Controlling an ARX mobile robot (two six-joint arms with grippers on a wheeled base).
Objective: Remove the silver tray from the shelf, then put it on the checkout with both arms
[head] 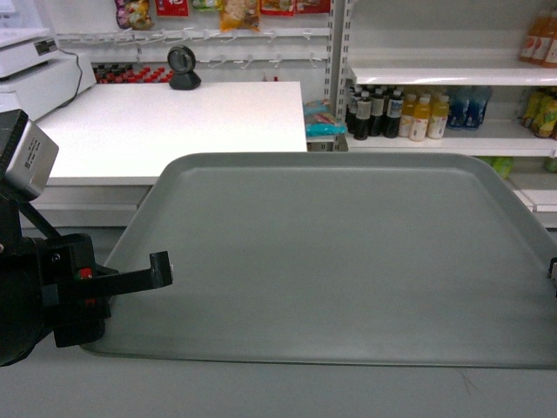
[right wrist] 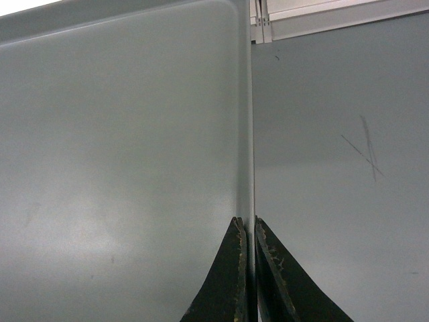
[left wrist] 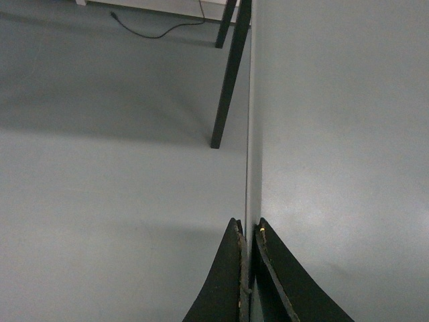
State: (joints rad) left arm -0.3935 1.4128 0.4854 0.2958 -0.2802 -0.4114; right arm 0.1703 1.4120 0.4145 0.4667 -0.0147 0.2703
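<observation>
The silver tray (head: 348,252) is a large grey-green rectangle held level in the air, filling the middle of the head view. My left gripper (head: 162,266) is shut on its left rim, and the left wrist view shows the jaws (left wrist: 249,229) clamped on the thin edge of the tray (left wrist: 335,134). My right gripper (right wrist: 248,227) is shut on the right rim of the tray (right wrist: 120,168); in the head view only a sliver of the right gripper (head: 553,268) shows at the frame edge. The white checkout (head: 174,122) lies beyond the tray's far left corner. The shelf (head: 435,74) stands at the far right.
Bottles (head: 392,113) fill the lower shelf board. A white scale (head: 35,70) and a small black device (head: 183,68) sit on the checkout's far side. Grey floor (left wrist: 100,201) lies under the tray, with a black leg (left wrist: 228,80) and a cable (left wrist: 154,30) on it.
</observation>
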